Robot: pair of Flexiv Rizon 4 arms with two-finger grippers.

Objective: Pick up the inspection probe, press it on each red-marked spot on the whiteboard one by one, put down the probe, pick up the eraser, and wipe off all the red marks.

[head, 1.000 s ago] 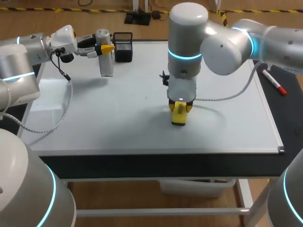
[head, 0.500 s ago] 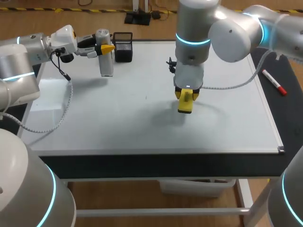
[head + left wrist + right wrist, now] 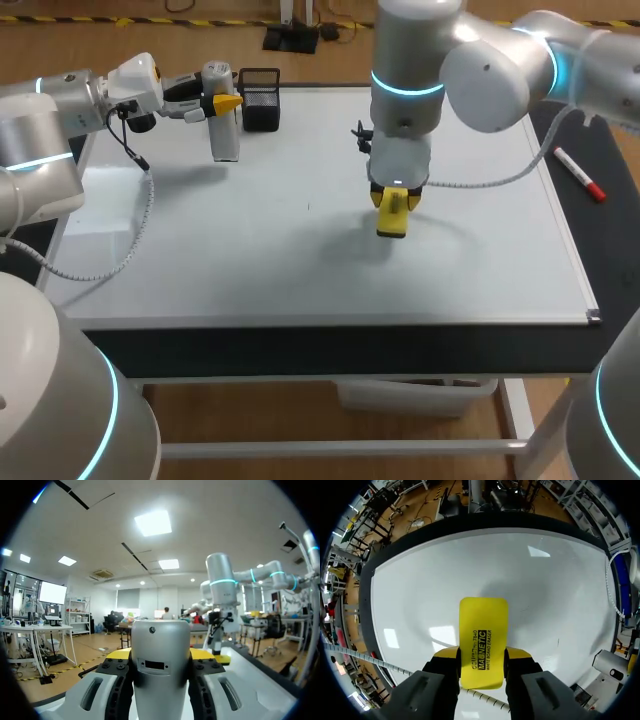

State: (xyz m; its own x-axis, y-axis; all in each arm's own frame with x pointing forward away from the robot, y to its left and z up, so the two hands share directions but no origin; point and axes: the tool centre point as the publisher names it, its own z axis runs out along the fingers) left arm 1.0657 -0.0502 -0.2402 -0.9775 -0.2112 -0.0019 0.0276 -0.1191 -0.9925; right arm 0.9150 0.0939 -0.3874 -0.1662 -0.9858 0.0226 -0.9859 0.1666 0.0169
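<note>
eraser (image 3: pixel 391 218) clamped in your right gripper (image 3: pixel 481 655) over whiteboard (image 3: pixel 250 240), no red marks visible; left gripper (image 3: pixel 161 656) grips probe (image 3: pixel 224 130), not yet put down.

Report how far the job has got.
Done, it seems: the whiteboard shows no red marks in the head or right wrist views. In hand: the right fingers grip the eraser over the board's middle; the left fingers hold the probe near the black holder. Left: the probe is not yet put down, nor the eraser.
</note>
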